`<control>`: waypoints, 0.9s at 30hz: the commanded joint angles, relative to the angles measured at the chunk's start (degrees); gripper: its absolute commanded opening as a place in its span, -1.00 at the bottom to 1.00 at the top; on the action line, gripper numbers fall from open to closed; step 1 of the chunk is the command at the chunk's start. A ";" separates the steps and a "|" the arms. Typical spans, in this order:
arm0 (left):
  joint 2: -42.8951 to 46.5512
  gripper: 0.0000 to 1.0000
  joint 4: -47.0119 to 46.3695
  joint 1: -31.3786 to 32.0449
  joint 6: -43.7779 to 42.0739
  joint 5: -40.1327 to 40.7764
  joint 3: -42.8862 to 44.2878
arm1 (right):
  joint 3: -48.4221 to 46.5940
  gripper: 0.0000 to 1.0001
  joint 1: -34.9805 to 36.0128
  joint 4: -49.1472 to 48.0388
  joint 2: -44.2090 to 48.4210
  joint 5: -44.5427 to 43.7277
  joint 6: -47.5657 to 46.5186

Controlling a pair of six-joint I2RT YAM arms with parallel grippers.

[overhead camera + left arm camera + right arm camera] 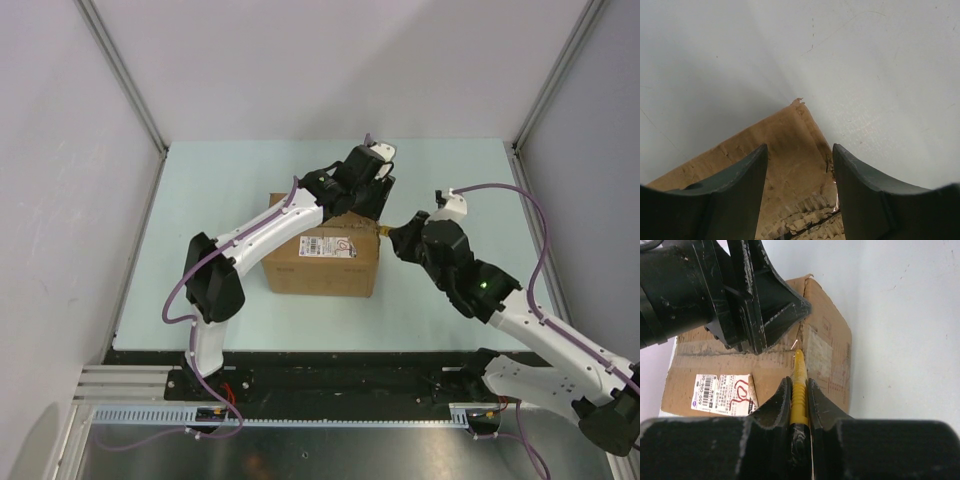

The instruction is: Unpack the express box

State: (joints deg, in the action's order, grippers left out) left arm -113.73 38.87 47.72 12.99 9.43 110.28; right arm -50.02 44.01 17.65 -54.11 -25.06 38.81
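Right gripper [799,383] is clamped on a yellow cutter [799,362], tip at the express box [320,262] top seam; left gripper [800,152], jaws apart, sits over the box's corner.

From above, the left arm [270,232] and the left tool [368,195] are covering most of the top of the express box [320,272], and the print on its white label [328,246] is showing too small to read. At the left wrist, the fingers [735,195] and the bottom edge are cutting off all but one box corner. The right tool [800,385] is hiding the rear of the yellow cutter [799,367], one finger overlapping the label's corner.
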 commanded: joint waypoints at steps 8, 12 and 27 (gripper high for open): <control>-1.75 0.20 4.90 0.18 0.28 -0.03 0.29 | -2.10 -1.00 0.55 8.81 4.53 3.61 1.98; -1.41 0.21 4.98 0.09 0.28 0.15 0.29 | -2.19 -1.00 0.55 8.72 5.59 4.05 1.89; 6.85 0.75 4.81 0.09 0.19 -1.44 10.38 | -2.10 -1.00 -3.13 3.36 9.82 -1.22 -0.13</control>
State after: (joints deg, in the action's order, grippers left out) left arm -113.32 42.46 48.07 13.06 7.11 114.21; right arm -50.17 42.57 24.51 -43.59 -24.64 40.14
